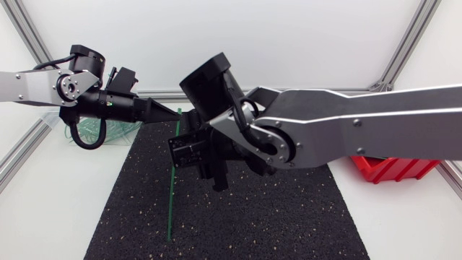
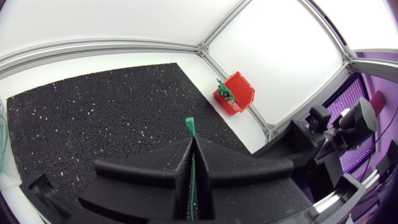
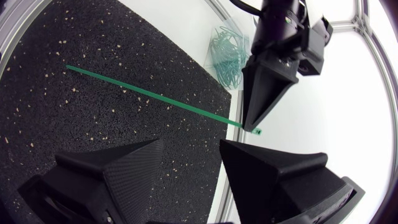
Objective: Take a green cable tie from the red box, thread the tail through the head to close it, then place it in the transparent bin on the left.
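My left gripper (image 1: 173,112) is shut on a green cable tie (image 1: 171,188) close to its head, above the far part of the mat. The tail hangs down to the mat. In the left wrist view the tie's head (image 2: 189,124) pokes out past the closed fingertips (image 2: 186,149). My right gripper (image 1: 213,170) stands open just right of the tie, not touching it. In the right wrist view its fingers (image 3: 124,168) are spread, with the left gripper (image 3: 258,124) and the tie (image 3: 149,93) ahead of them. The red box (image 1: 393,167) sits at the right, half hidden by my right arm.
A black speckled mat (image 1: 238,217) covers the middle of the table. The transparent bin (image 1: 94,130), with several green ties in it, stands at the far left under my left arm. The red box (image 2: 235,93) holds more green ties.
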